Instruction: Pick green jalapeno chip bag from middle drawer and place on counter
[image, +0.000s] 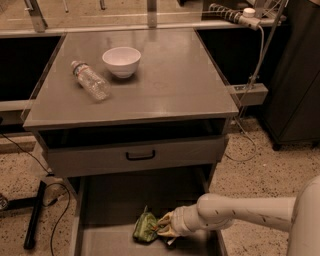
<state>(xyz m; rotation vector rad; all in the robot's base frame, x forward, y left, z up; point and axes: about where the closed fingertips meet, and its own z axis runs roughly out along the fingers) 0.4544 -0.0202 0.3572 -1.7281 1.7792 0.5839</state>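
The green jalapeno chip bag (145, 229) stands crumpled on the floor of the open middle drawer (107, 242), near its middle. My gripper (164, 229) reaches in from the right on a white arm and is shut on the bag's right side, low in the drawer. The bag looks pinched and narrow. The grey counter (170, 85) is the cabinet top above.
A white bowl (121, 61) and a clear plastic bottle (91, 80) lie on the counter's back left. The closed upper drawer front with its black handle (140, 155) overhangs the open drawer. A black stand and cables (35, 212) are on the floor at left. A dark cabinet (300, 75) stands at right.
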